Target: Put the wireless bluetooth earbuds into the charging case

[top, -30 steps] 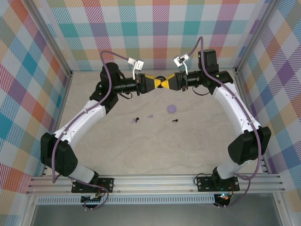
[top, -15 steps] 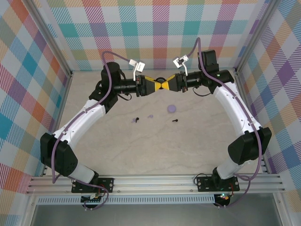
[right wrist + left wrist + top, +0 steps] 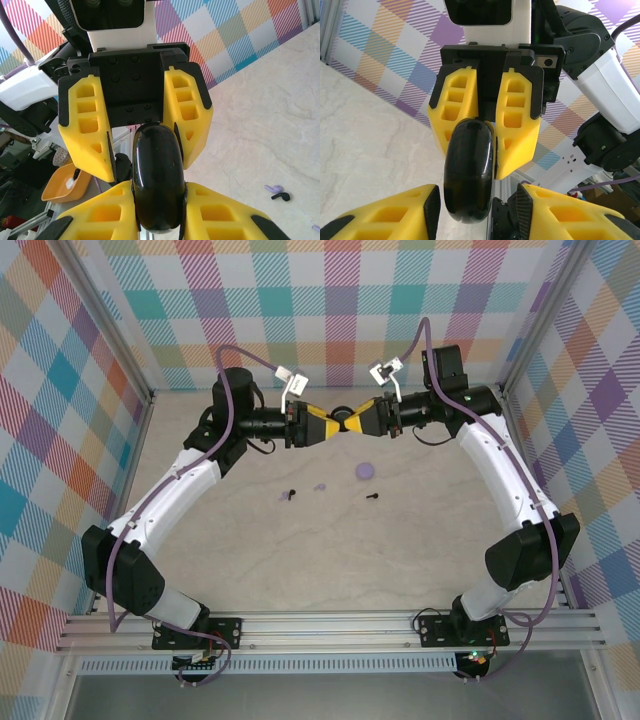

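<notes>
Little shifts from a second ago: the left arm's elbow edges back and both grippers stay nose to nose in mid-air. Right gripper [image 3: 159,190] is clamped on the black case [image 3: 159,170], pads flush against its sides. Left gripper [image 3: 477,195] straddles the case's other end, fingers standing slightly off it, not squeezing. Earbuds [image 3: 291,493] lie on the table [image 3: 300,560], well below all four fingers, near a lilac puck [image 3: 366,470]. Looks like the case-opening step. Next, I'd say, the left fingers must close on their end without twisting the case out of the right's grip.
</notes>
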